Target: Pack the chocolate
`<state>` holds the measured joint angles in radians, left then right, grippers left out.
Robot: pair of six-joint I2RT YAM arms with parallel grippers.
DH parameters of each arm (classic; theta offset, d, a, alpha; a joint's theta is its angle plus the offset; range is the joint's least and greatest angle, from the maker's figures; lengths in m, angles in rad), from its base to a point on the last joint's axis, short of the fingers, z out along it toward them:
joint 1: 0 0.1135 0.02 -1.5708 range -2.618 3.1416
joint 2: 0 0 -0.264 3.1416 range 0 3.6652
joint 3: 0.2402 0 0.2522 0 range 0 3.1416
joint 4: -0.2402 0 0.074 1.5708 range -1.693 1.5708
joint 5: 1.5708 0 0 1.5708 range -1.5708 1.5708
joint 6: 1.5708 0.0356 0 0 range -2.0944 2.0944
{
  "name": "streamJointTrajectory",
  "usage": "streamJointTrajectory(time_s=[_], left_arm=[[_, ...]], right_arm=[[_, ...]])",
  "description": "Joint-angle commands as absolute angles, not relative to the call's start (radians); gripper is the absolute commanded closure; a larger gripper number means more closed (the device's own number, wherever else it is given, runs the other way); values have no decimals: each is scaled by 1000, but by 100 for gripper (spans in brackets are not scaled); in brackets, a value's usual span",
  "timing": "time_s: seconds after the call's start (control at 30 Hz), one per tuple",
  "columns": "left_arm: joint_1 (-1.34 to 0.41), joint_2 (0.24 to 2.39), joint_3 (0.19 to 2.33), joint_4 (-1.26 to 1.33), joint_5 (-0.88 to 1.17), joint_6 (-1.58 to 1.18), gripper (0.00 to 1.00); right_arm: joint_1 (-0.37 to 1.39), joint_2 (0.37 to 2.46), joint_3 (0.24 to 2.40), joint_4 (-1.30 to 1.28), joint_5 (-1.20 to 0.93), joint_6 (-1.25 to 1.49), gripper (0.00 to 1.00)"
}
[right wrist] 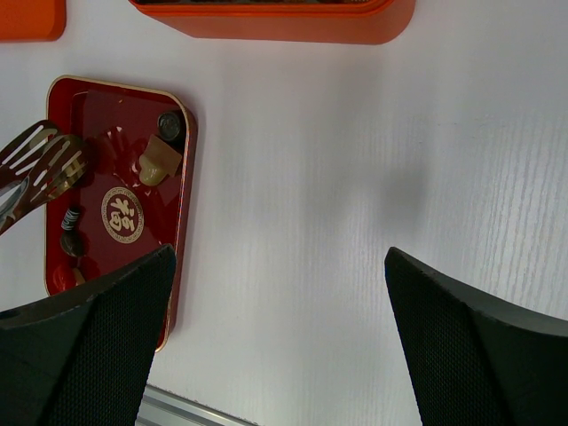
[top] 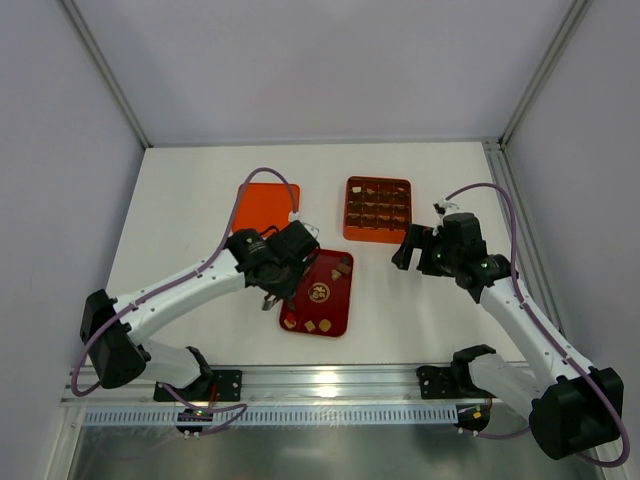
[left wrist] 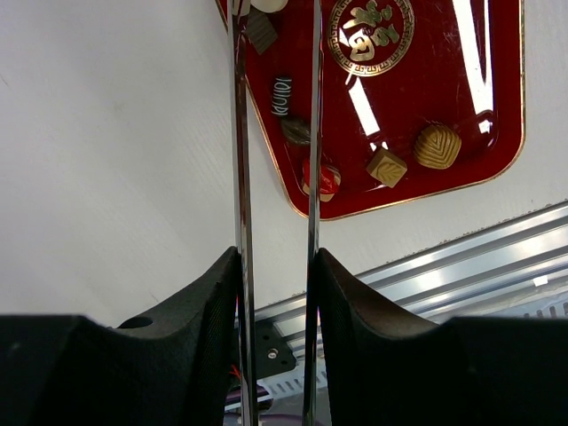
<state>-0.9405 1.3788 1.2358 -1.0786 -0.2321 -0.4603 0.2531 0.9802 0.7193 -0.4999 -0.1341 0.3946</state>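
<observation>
Several pieces of chocolate [left wrist: 387, 167] are lying loose in the dark red tray [left wrist: 426, 84], which is sitting on the worktop [top: 190, 200] between the two arms. The left end effector [left wrist: 277, 266] is clamping a pair of metal tongs [left wrist: 240, 133], its fingers pressing the two thin blades partway together, and it is hanging over the tray's left edge.

The tongs are pointing away from the wrist, roughly along the tray's long axis. In the left wrist view a striped piece [left wrist: 281, 95] and an oval piece [left wrist: 295, 131] are showing between the blades, with a red piece [left wrist: 321, 177] just beside the right blade. How high the blades are riding above them I cannot tell. The slotted tong heads are showing in the right wrist view over the tray's left rim, slightly apart and carrying nothing that I can make out.

The orange box [top: 348, 210] with its grid of cells is standing beyond the tray, far and to the right, well apart from the tongs. A few cells seem to be holding pieces already. The right end effector [right wrist: 280, 266] is hovering with its fingers spread wide, holding nothing, over bare worktop to the right of the tray.

By my judgement, the left arm is the one nearer the loose pieces. The coming pick is turning on lowering the heads around a piece lying under the tongs' own line.
</observation>
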Motion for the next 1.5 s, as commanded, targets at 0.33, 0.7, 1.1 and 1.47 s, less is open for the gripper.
streamJointTrajectory(time_s=[0.33,0.7,1.1,1.47], left_arm=[[-943,1367,1215,-1092,-249,-456,62],[-943,1373,1203,-1078,-252,-456,67],[-945,1382,1210,-1094,-249,-453,68],[-946,1382,1206,-1117,-256,-456,63]], right_arm=[[252,973,716,-463,-135,399,0],[252,962,718,-472,-129,399,0],[252,946,712,-483,-126,397,0],[252,939,703,-483,-127,397,0]])
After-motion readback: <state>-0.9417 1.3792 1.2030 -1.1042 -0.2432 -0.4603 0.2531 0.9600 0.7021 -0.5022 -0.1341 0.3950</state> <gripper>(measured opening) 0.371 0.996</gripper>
